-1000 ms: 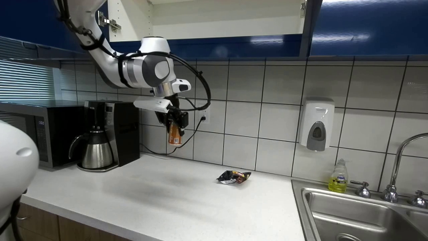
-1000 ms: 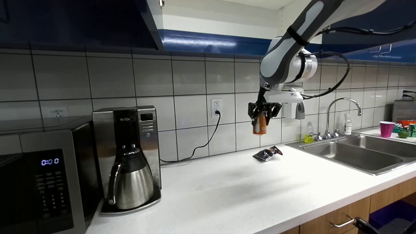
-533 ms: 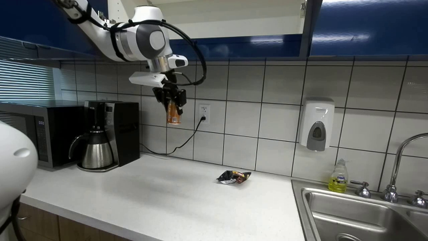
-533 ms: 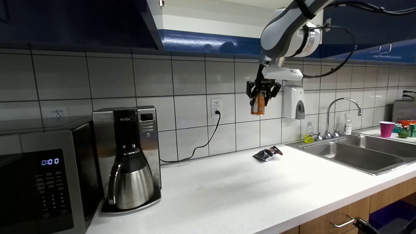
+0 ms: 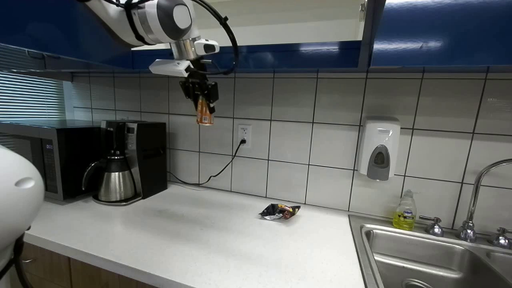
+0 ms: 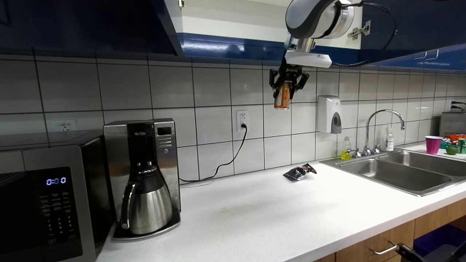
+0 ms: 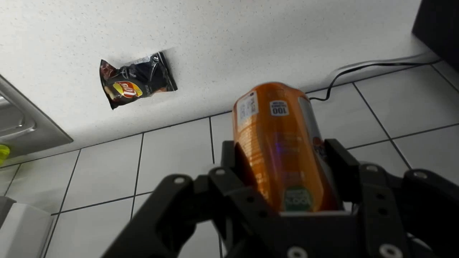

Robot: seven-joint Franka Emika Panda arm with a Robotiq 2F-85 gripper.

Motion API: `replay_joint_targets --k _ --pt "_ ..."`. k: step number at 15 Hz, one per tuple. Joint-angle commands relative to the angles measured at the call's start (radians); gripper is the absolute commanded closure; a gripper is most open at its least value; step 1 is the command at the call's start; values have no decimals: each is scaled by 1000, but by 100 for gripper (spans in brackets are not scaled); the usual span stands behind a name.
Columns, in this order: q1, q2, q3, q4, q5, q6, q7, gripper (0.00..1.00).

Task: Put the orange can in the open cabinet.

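Orange can (image 7: 281, 147) has risen, its "100" legible only in wrist view.

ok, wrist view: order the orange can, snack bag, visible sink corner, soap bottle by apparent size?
1. The orange can: clearly largest, but also nearest the camera.
2. The snack bag and visible sink corner: too close to rank; the frame crops the latter.
3. The soap bottle: smallest; only a yellow sliver shows.
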Motion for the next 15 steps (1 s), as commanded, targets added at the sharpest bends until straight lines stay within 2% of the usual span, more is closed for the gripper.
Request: replay_joint_targets --k 1,9,15 --pt "-31 0 39 98 -10 -88 64 62" --pt "-26 -7 49 219 -12 -219 95 62" --pt "-26 3 71 316 -23 -274 138 62"
